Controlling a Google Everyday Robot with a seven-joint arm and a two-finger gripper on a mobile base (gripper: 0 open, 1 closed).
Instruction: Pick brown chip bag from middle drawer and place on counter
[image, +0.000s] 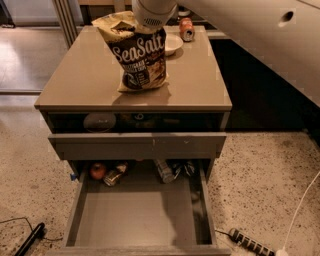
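Containers: the middle drawer (140, 220) stands pulled out toward the camera. At its back lie a red round item (98, 171), a small bottle on its side (116, 175) and a clear bottle (164, 171). The rest of its grey floor shows plain. Above it is the upper drawer (137, 145). In the dark gap over its front sits a rounded grey item (99, 121), which the shadow leaves unidentified. A white bowl (172, 44) sits on the counter (200, 85) toward the rear, with an orange can (186, 29) just behind it.

Arm: the white arm (260, 35) enters from the upper right and ends at the gripper (151, 15), which points slantwise down directly over the top of the brown chip bag (140, 62) and meets its cream-yellow upper edge. Whether it grasps the bag or is spread cannot be told; its housing hides that.

Task item: the bag stands on the counter, near upright, base on the tan surface, just left of the bowl. The crinkled dark-brown face with white "Sea Salt" lettering faces the camera.
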